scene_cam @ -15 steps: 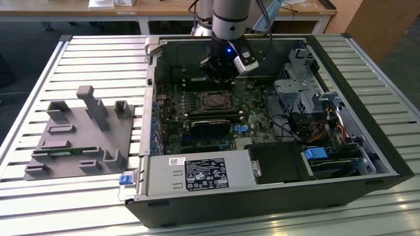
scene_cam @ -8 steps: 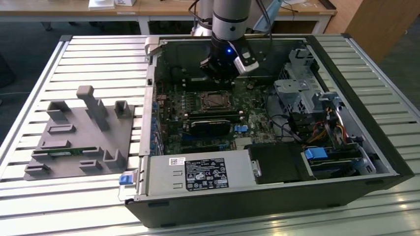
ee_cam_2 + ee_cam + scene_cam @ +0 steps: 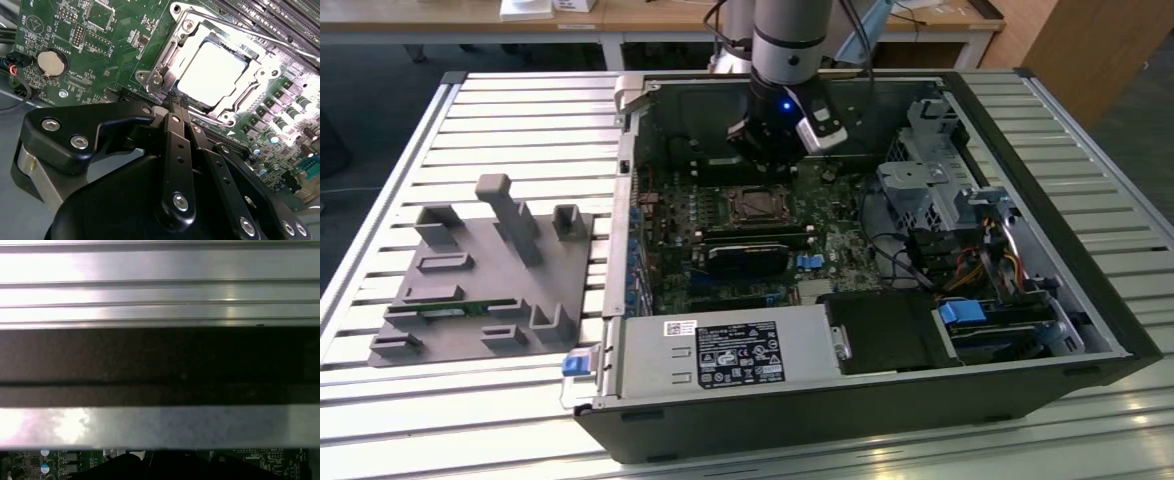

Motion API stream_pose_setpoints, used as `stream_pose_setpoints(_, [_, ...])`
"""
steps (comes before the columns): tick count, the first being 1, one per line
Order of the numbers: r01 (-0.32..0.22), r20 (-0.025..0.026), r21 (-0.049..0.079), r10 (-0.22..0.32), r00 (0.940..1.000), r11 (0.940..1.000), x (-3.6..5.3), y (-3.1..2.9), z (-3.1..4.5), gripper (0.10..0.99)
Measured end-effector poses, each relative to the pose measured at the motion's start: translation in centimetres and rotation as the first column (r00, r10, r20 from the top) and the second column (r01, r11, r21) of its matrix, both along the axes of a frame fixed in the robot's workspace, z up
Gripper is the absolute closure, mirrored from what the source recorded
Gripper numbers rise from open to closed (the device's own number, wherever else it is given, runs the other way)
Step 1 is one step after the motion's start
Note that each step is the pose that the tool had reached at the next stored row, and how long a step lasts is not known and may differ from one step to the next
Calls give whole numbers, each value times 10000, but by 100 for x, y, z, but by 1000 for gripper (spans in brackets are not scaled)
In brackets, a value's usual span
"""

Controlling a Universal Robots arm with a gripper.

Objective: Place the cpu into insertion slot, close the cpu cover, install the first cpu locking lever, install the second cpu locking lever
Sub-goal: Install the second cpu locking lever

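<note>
- Here, writing first: a white label with black print sits on the silver power supply box (image 3: 720, 352) at the near edge of the open black computer case (image 3: 1067, 300), and there are small white markings on the green circuit board (image 3: 100, 55); I give none of it, since it is brand and model print.
- In the second wrist view the small flat square cpu with a silvery-grey top (image 3: 214, 72) lies in the square metal-rimmed insertion slot (image 3: 155, 77), glaring under the light.
- The thin silver cpu cover frame (image 3: 235, 107) looks to be lying down around the chip, though the glare makes that hard to be sure of.
- The black gripper (image 3: 176, 102) has its two fingers pressed together with no gap between them, and nothing is held; the tips sit just beside the near edge of the socket, close to the cover's rim (whether they touch it I cannot tell).
- In the exterior view the grey arm reaches down into the case, with the gripper (image 3: 767, 165) just behind the socket (image 3: 758, 205).
- A round silver coin battery (image 3: 49, 62) sits on the board well apart from the socket.
- A grey moulded parts holder (image 3: 487, 285) stands on the slatted metal table (image 3: 480, 110), on the exterior view's left of the case.
</note>
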State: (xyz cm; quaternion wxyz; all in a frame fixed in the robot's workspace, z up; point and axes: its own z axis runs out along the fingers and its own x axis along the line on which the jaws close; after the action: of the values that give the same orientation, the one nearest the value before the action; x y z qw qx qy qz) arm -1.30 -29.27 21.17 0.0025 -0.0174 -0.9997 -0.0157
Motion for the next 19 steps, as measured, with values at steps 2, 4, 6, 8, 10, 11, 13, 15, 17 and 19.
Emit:
stream_pose_setpoints(2, [0,0,0,0,10000,10000,0,-8,0,984])
stream_pose_setpoints(4, [1,1,2,-1,10000,10000,0,-12,-1,984])
stream_pose_setpoints(6, [1,0,0,-1,10000,10000,0,-17,0,984])
stream_pose_setpoints(8, [-1,0,-1,1,10000,10000,0,-24,0,984])
stream_pose_setpoints(10, [0,0,0,0,10000,10000,0,-31,0,984])
stream_pose_setpoints(11, [0,0,0,0,10000,10000,0,-34,0,984])
stream_pose_setpoints(13, [0,0,1,0,10000,10000,0,-42,0,984])
stream_pose_setpoints(15, [0,0,1,0,10000,10000,0,-51,0,984])
stream_pose_setpoints(17, [0,0,0,0,10000,10000,0,-59,0,984])
stream_pose_setpoints(19, [0,0,0,0,10000,10000,0,-68,0,984])
